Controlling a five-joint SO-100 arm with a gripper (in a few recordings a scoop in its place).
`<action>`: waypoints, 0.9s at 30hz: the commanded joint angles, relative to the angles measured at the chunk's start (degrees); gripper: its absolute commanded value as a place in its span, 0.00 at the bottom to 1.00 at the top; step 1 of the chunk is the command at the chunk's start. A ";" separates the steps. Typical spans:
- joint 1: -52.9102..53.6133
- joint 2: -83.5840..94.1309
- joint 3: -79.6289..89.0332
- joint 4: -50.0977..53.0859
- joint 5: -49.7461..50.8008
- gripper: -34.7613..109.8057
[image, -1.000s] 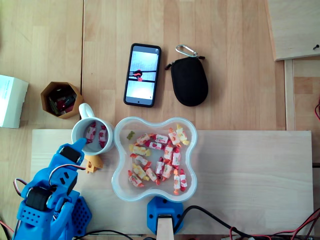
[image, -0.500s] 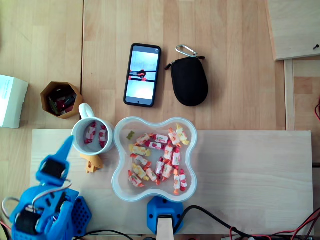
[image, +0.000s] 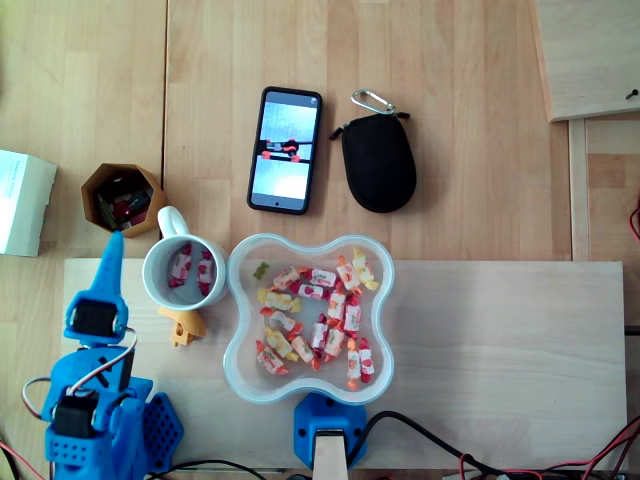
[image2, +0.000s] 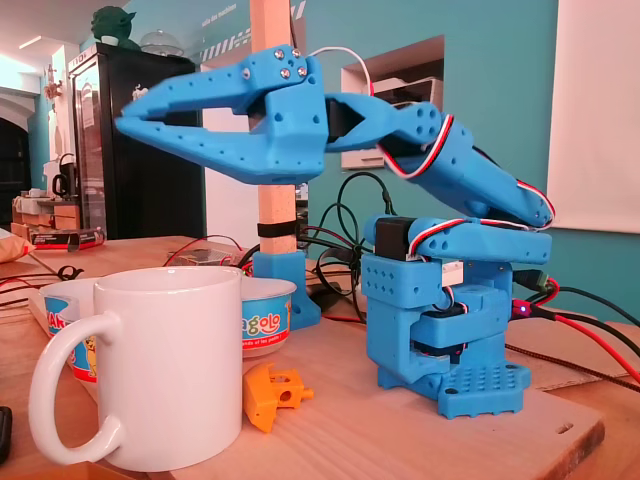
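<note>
My blue gripper (image: 113, 242) points toward the top of the overhead view, just left of the white mug (image: 185, 272). In the fixed view the gripper (image2: 126, 123) hangs in the air above the mug (image2: 165, 365); its jaws meet at the tips with nothing between them. Two red-and-white wrapped candies (image: 192, 268) lie inside the mug. Right of the mug stands a clear wavy bowl (image: 238, 300) holding several wrapped candies (image: 315, 315). A small orange plastic piece (image: 184, 326) lies on the board below the mug, and it shows again as the orange piece (image2: 272, 392) in the fixed view.
A phone (image: 285, 150) and a black pouch (image: 378, 162) lie beyond the bowl. A brown hexagonal cup (image: 122, 198) and a white box (image: 22, 200) sit at the left. A blue post base (image: 325, 430) stands at the board's (image: 500, 340) near edge.
The gripper has swung left, from over the mug's lower-left rim to beside the mug, and now points up the picture. The mug, bowl and orange piece have not moved.
</note>
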 joint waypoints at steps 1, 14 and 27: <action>-0.09 2.81 3.78 -12.57 0.44 0.22; -0.09 2.72 16.00 -38.85 0.44 0.22; 0.35 2.90 16.08 -38.85 1.41 0.22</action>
